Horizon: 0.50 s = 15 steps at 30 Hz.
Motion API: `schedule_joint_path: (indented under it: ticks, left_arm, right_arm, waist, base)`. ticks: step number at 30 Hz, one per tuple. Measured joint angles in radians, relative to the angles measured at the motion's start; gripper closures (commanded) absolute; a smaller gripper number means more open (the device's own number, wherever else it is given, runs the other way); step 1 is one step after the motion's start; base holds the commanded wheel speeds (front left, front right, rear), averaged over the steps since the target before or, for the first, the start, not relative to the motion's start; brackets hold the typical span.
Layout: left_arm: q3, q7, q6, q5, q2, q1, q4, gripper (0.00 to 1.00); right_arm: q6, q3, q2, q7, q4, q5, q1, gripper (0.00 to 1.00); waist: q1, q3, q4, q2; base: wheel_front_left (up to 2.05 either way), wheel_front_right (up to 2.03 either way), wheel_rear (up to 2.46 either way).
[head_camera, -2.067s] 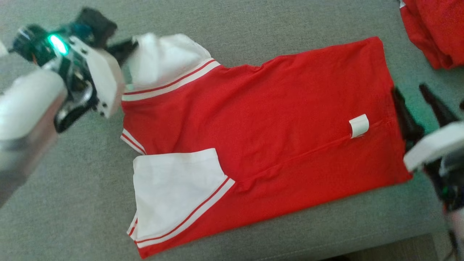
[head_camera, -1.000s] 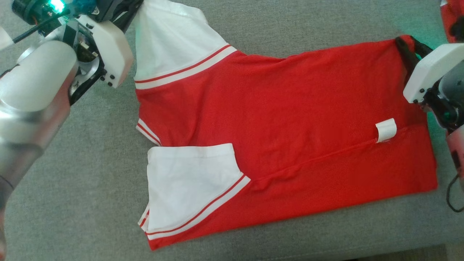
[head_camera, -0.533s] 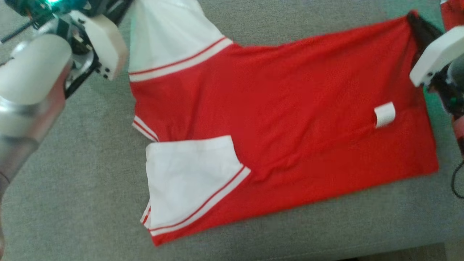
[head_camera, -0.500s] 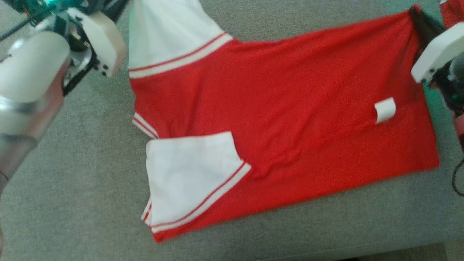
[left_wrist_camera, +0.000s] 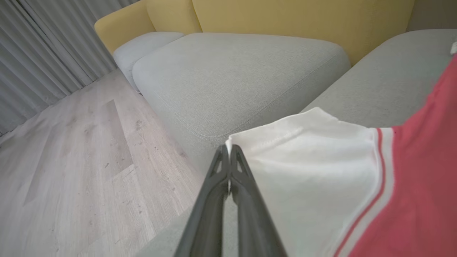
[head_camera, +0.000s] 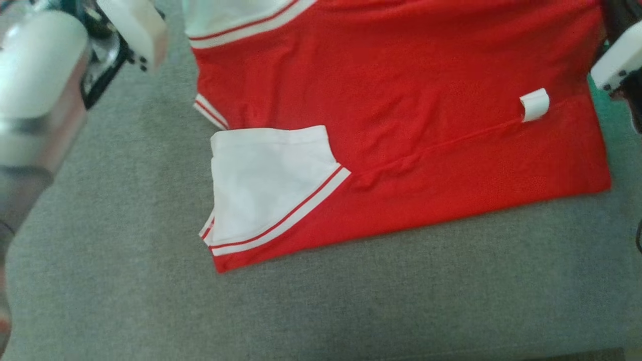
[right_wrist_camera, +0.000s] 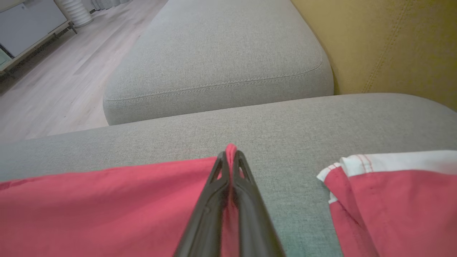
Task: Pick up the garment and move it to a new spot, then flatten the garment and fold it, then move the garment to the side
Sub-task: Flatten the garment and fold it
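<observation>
pinching the shirt [head_camera: 401,75]: your left gripper [left_wrist_camera: 229,149] clamps its white sleeve [left_wrist_camera: 307,167], your right gripper [right_wrist_camera: 231,153] its far red corner.

Your left claw [left_wrist_camera: 229,151] and right claw [right_wrist_camera: 231,157] both clamp tight on the garment [head_camera: 401,90], fingers pressed together; both arms reach forward, spread wide.

The red garment [head_camera: 401,75], white sleeve [head_camera: 266,185] folded inward, lies only partly on grey cushion [head_camera: 351,311], its far edge held up.
</observation>
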Motion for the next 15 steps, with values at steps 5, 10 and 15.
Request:
schedule_joint_path:
  ticks: [5, 10, 15]
  left_arm:
    - [-0.007, -0.022, -0.003, -0.019, 0.014, 0.068, -0.059, 1.00]
    - [-0.004, -0.058, 0.040, -0.058, 0.062, 0.181, -0.150, 1.00]
    - [-0.007, -0.078, 0.106, -0.085, 0.128, 0.326, -0.287, 1.00]
  right_arm:
    - [0.000, -0.005, -0.022, -0.022, -0.002, 0.028, 0.054, 1.00]
    - [0.000, -0.012, -0.035, -0.036, -0.015, 0.042, 0.130, 1.00]
    - [0.000, -0.024, -0.050, -0.048, -0.044, 0.064, 0.214, 1.00]
  waist:
    - [0.0001, -0.016, 0.026, 0.0000]
    - [-0.0001, -0.059, 0.042, 0.0000]
    - [-0.0001, -0.110, 0.055, 0.0000]
  base:
    - [0.00, 0.00, 0.00]
    - [0.00, 0.00, 0.00]
    - [0.00, 0.00, 0.00]
